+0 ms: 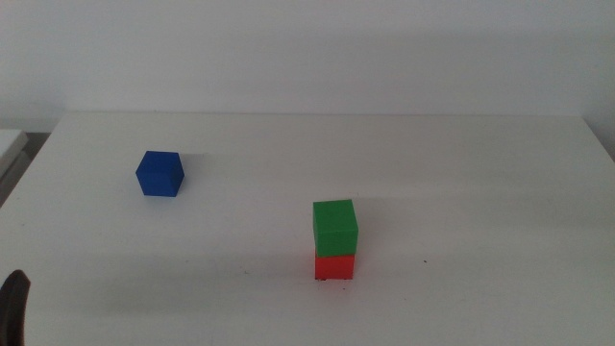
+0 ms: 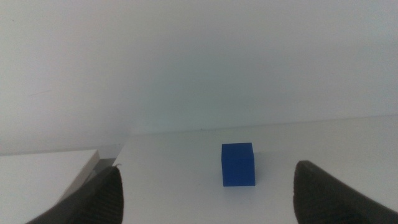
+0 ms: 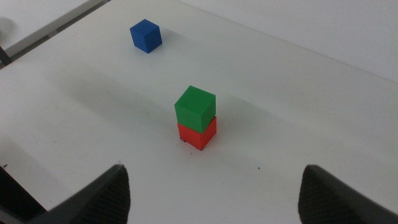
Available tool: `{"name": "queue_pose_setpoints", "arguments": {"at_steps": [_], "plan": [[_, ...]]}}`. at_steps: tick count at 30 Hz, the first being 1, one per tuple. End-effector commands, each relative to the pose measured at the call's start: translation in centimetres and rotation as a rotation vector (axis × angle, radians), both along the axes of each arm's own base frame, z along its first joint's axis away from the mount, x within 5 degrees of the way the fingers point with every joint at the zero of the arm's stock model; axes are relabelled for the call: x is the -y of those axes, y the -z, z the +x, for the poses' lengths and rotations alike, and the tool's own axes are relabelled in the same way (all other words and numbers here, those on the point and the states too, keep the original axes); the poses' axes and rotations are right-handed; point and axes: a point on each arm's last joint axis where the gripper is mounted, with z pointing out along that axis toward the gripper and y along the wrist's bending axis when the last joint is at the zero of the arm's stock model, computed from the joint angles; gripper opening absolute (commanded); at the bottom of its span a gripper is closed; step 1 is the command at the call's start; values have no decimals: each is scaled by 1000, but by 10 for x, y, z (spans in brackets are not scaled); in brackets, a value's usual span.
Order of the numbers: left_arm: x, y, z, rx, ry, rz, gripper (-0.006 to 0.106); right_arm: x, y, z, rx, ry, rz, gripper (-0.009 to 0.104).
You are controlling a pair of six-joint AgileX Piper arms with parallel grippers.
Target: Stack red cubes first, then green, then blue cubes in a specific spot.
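Observation:
The green cube [image 1: 334, 225] rests on the red cube [image 1: 334, 266] at the table's centre-right, a neat two-high stack, also seen in the right wrist view as green cube [image 3: 195, 107] over red cube [image 3: 198, 135]. The blue cube [image 1: 159, 174] sits alone at the back left, upright on the table. My left gripper [image 2: 207, 186] is open, its jaws wide apart with the blue cube [image 2: 238, 164] ahead between them, some distance off; only its tip [image 1: 13, 303] shows at the middle view's bottom left. My right gripper [image 3: 214, 190] is open and empty, well back from the stack.
The white table [image 1: 461, 183] ends at a back edge against a pale wall. A faint dark speck [image 1: 423, 260] marks the surface right of the stack. A second surface's edge [image 1: 12, 144] shows at the far left.

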Motion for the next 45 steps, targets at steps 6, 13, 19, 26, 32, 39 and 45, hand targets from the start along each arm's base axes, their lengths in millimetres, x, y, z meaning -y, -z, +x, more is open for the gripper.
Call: {"name": "queue_pose_setpoints", "arguments": {"at_steps": [6, 13, 19, 26, 32, 39, 45], "plan": [[2, -66, 18, -269, 18, 6, 94, 0, 0, 1, 17, 2, -4, 78], [5, -131, 78, -813, 51, 12, 94, 0, 0, 1, 17, 2, -4, 78], [7, -118, 141, -1059, 100, 53, 94, 0, 0, 1, 16, 3, -5, 78], [11, -83, 204, -1175, 28, -132, 94, 0, 0, 1, 16, 3, -5, 78], [12, -91, 269, -1150, 91, -37, 94, 0, 0, 1, 16, 3, -5, 78], [24, -69, 342, -1175, 139, 31, 94, 0, 0, 1, 16, 3, -5, 78], [32, -40, 385, -1198, 138, -9, 94, 0, 0, 1, 16, 3, -5, 78]]}}
